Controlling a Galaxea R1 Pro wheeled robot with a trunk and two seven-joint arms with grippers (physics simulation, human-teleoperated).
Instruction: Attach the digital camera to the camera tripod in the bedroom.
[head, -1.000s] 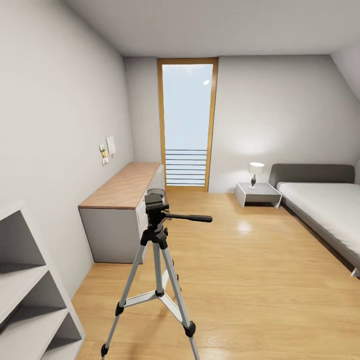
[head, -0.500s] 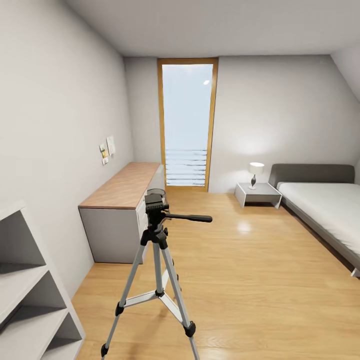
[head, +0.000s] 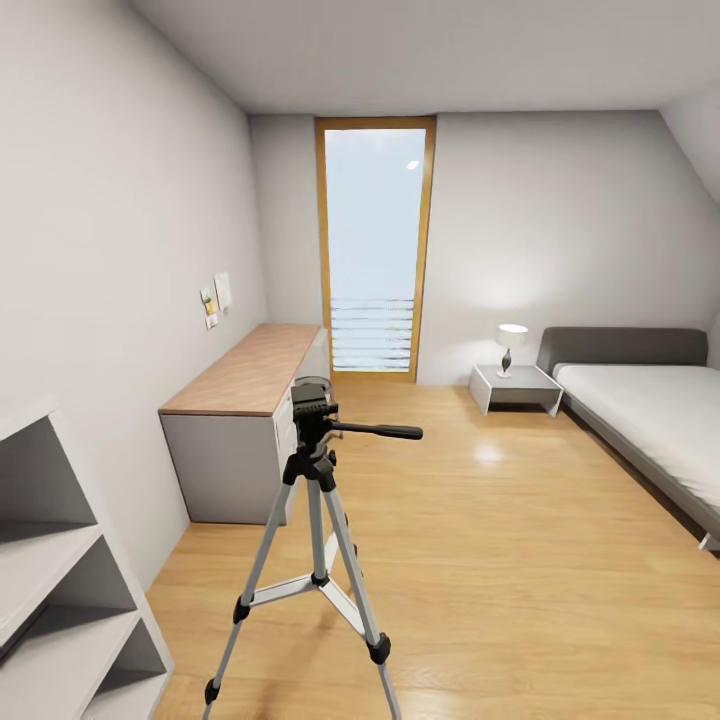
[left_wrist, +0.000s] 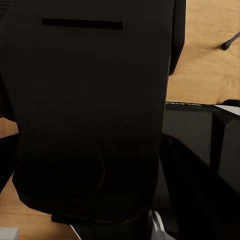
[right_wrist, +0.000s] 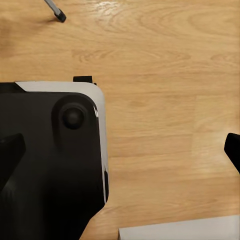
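Observation:
The camera tripod stands on the wood floor at the lower left of the head view, silver legs spread and black head bare, with its pan handle pointing right. One tripod foot shows in the left wrist view, and a tripod foot in the right wrist view. A black boxy body with a thin slot, seemingly the digital camera, sits right against the left wrist lens, held in my left gripper, whose fingers show on either side of it. My right gripper hangs open over the floor beside my base.
A wood-topped desk runs along the left wall behind the tripod. A grey cube shelf is close at the lower left. The tall window, a nightstand with lamp and the bed lie beyond open floor.
The whole head view has shifted slightly, so the camera moved; the tripod now sits a touch higher in the picture. Nothing in the room moved.

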